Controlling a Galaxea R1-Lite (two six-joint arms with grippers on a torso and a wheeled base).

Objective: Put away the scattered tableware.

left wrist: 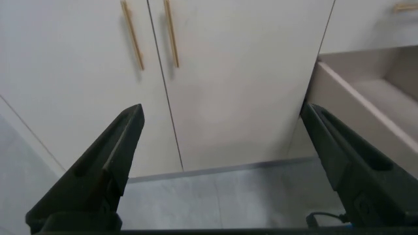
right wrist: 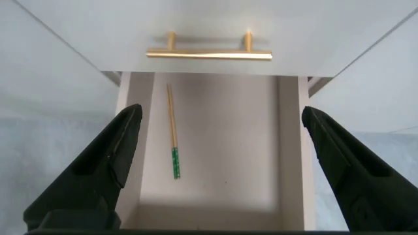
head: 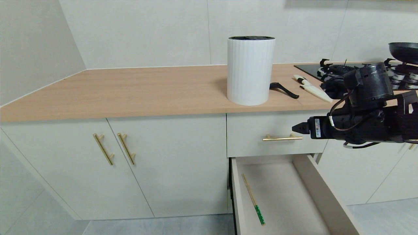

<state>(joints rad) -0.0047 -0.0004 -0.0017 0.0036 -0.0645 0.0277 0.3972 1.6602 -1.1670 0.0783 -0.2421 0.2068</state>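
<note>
A chopstick lies on the floor of the open drawer, close to the drawer's left wall and slanting a little along its length; it is thin and pale wood-coloured for most of its run, with a short green patterned section at the end nearer the robot. Whether it is one stick or a pair pressed together I cannot tell.

The right gripper hangs above this drawer, in front of the closed drawer over it, its tip just beside the right end of that drawer's gold handle; its black fingers are spread wide and hold nothing.

On the wooden countertop stands a tall white ribbed holder with a dark top, upright near the front edge. Just to its right lies a black-handled utensil, partly hidden behind the holder; further right lies a pale knife with a cream handle and blade, pointing diagonally toward the counter's front edge. The two lie near each other but apart.

The left gripper is low in front of the double cabinet doors, left of the open drawer; its fingers are likewise spread wide, with nothing between them.
</note>
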